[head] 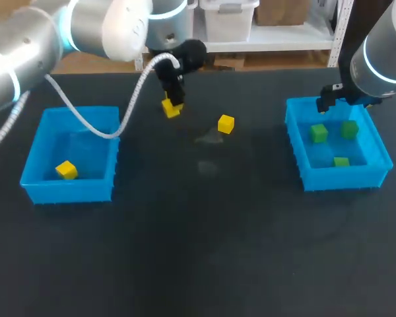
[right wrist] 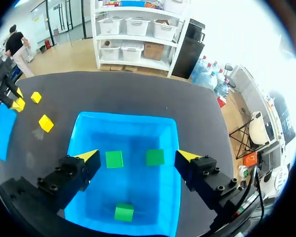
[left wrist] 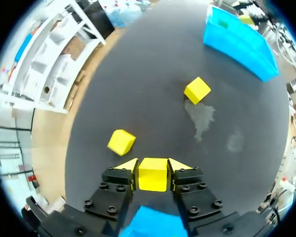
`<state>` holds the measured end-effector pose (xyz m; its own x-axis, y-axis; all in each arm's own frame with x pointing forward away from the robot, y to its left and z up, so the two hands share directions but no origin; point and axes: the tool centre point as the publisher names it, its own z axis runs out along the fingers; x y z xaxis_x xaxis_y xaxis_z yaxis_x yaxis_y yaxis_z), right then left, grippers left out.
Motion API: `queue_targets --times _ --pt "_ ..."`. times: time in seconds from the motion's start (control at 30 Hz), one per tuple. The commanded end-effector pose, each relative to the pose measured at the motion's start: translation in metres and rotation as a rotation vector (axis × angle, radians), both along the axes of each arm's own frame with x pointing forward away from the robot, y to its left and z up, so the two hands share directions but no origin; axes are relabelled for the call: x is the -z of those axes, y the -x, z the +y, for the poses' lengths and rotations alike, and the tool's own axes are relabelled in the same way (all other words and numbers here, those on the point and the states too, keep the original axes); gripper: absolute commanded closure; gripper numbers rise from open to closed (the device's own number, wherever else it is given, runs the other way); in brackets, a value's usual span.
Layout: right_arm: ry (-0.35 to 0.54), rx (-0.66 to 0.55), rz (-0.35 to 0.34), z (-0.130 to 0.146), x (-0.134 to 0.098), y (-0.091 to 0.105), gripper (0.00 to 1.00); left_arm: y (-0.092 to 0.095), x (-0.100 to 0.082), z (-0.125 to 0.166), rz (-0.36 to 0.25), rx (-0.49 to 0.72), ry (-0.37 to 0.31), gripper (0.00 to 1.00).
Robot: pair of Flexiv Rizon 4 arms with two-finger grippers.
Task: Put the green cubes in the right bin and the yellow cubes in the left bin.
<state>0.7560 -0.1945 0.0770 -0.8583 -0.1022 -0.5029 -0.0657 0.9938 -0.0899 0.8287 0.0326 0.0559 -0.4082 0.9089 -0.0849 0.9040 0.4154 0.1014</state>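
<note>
The dark worktop [head: 198,231] carries the left bin [head: 69,193], close beside the left claw [left wrist: 153,168], and the right bin [head: 343,179], directly under the right claw [right wrist: 138,157]. The right claw is wide open and holds nothing. Three green cubes [right wrist: 114,159] lie in the bin below it. The left claw is closed on a yellow cube [left wrist: 153,177], one finger on each of two opposite flat faces. Ahead of it a near cube [left wrist: 121,141] and a far cube [left wrist: 197,90], both yellow, lie loose on the worktop. A fourth cube [head: 66,170] is already in the left bin. The cubes look small, light and rigid, probably with smooth faces. I judge that a grip square on two parallel faces, near the middle, holds best. A grip on edges or corners may let a cube turn.
</note>
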Motion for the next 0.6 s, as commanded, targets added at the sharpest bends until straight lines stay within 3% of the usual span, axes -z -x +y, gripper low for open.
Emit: queue_targets --times 0.03,0.27,0.6 --pt "0.001 0.001 -0.005 0.0 0.0 0.001 0.0 0.017 -0.027 0.033 -0.075 -0.041 0.058 1.0" --pt "0.001 0.001 -0.005 0.0 0.0 0.001 0.0 0.019 -0.054 0.084 -0.12 -0.169 0.069 1.0" --pt "0.001 0.001 -0.005 0.0 0.0 0.001 0.0 0.048 -0.055 0.159 -0.121 -0.358 0.069 1.0"
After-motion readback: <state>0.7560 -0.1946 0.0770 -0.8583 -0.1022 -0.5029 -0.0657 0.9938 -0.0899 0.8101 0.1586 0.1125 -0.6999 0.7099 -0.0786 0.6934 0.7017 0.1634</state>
